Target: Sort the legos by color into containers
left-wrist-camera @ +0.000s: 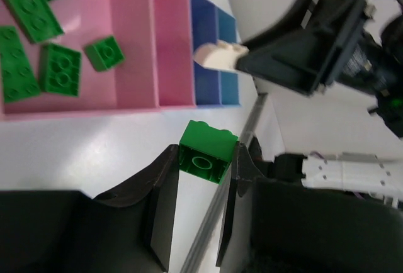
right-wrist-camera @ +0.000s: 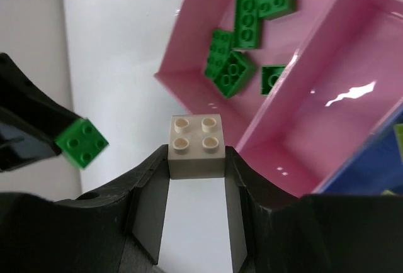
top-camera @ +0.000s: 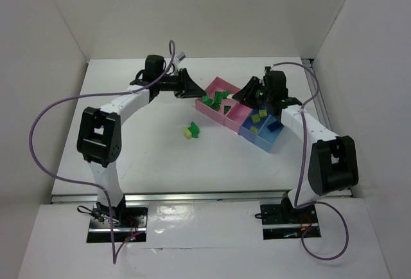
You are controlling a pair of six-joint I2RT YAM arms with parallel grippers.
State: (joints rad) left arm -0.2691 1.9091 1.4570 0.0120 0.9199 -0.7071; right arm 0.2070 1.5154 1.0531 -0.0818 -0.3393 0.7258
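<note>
My left gripper [top-camera: 194,90] is shut on a dark green brick [left-wrist-camera: 211,138], held just off the near corner of the first pink box [left-wrist-camera: 135,65]. That box holds several green bricks [left-wrist-camera: 60,68]. My right gripper [top-camera: 246,94] is shut on the cream-white brick [right-wrist-camera: 196,138], above the pink boxes. The second pink box [right-wrist-camera: 327,109] looks empty. The blue box [top-camera: 249,129] holds yellow-green bricks [top-camera: 257,117]. The light-blue box [top-camera: 266,141] holds a dark blue brick [top-camera: 273,126]. A green brick [top-camera: 194,127] and a yellow-green brick [top-camera: 188,134] lie on the table.
The two grippers face each other closely over the pink boxes; the left one's green brick shows in the right wrist view [right-wrist-camera: 82,142]. White walls enclose the table on three sides. Purple cables loop from both arms.
</note>
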